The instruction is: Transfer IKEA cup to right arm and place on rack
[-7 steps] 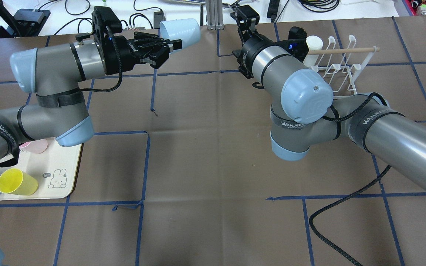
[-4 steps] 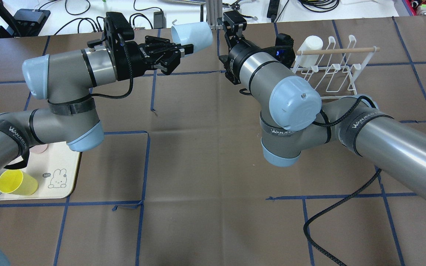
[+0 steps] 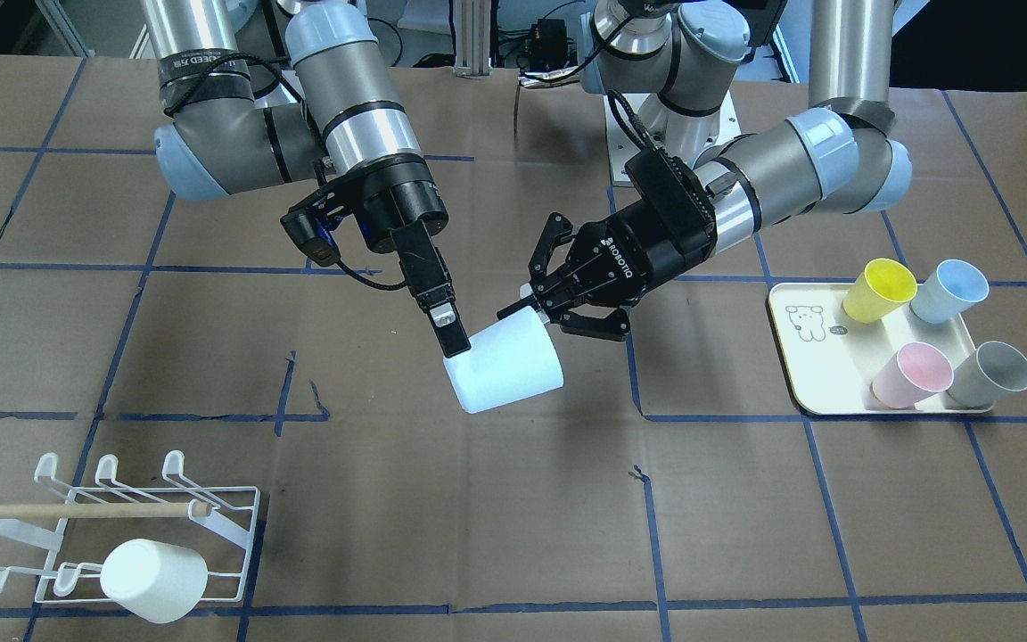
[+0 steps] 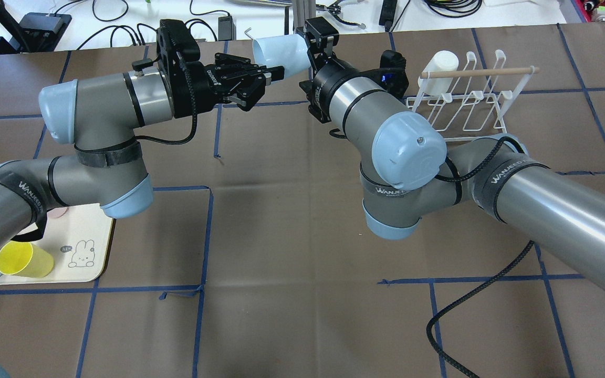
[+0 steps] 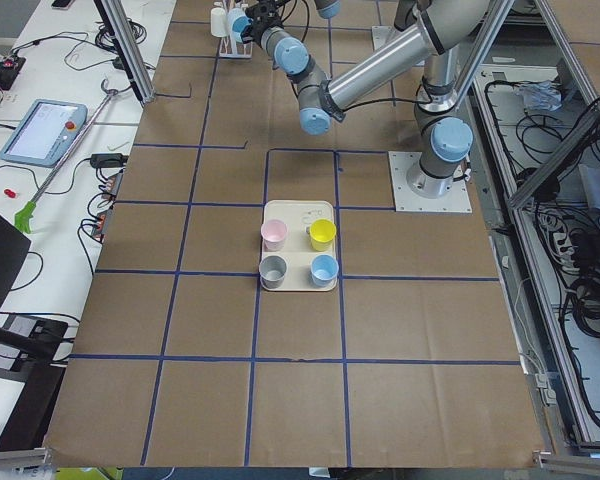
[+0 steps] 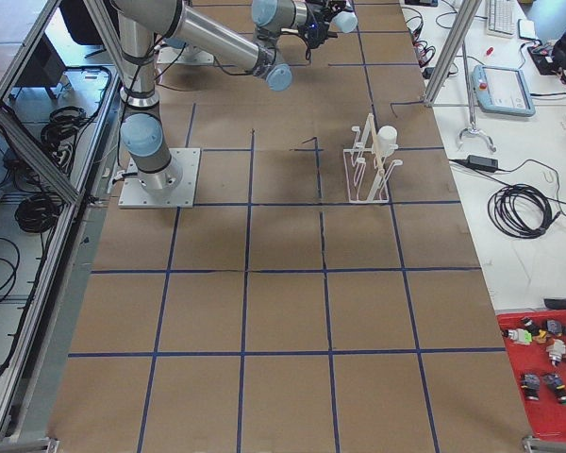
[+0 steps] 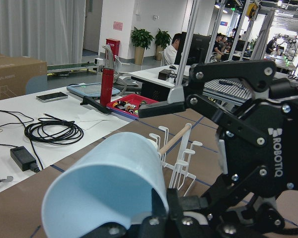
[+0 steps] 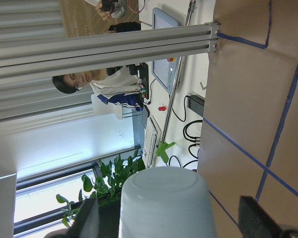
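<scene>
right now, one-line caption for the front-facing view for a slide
Left gripper holds the pale blue cup by its rim; open right gripper straddles its base.

This is a robotics lab inside an open office hall. The brown paper-covered table (image 4: 292, 236) is gridded with blue tape strips (image 4: 206, 236) and framed by silver aluminium-profile posts (image 6: 450, 47), and a grey-and-blue touchscreen teach pendant (image 5: 42, 130) lies alongside. Beyond it stand potted green plants (image 7: 141, 37) and a seated person (image 7: 176, 47) at a dark monitor (image 7: 193, 47).

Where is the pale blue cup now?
In the front-facing view the pale blue cup hangs near the view's centre, its rim in the left gripper, its base inside the open right gripper.
</scene>
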You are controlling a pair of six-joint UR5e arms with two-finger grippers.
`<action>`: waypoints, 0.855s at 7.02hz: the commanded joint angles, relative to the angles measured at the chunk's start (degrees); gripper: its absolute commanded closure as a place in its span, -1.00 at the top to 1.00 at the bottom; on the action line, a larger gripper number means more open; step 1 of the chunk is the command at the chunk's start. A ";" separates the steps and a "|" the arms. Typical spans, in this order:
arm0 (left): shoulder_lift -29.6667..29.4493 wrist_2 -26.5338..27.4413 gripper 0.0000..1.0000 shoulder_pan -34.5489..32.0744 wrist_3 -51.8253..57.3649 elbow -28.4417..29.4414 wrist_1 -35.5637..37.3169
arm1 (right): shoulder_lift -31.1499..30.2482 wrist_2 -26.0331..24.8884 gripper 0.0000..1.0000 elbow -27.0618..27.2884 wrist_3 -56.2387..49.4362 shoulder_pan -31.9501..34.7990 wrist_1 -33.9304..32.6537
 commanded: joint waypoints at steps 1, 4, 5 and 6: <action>0.05 -0.01 -0.96 -0.02 0.00 0.01 0.00 | 0.71 -0.10 0.99 -0.74 0.39 0.38 0.37; 0.05 -0.01 -0.96 -0.02 0.00 0.01 0.00 | 2.74 -0.01 0.99 -3.29 0.39 0.38 0.55; 0.05 -0.01 -0.95 0.06 0.00 0.01 0.00 | 2.74 -0.01 0.97 -3.38 0.39 0.56 0.72; 0.14 -0.01 -0.95 -0.02 0.00 0.01 0.00 | 2.74 -0.01 0.95 -3.38 0.39 0.56 0.72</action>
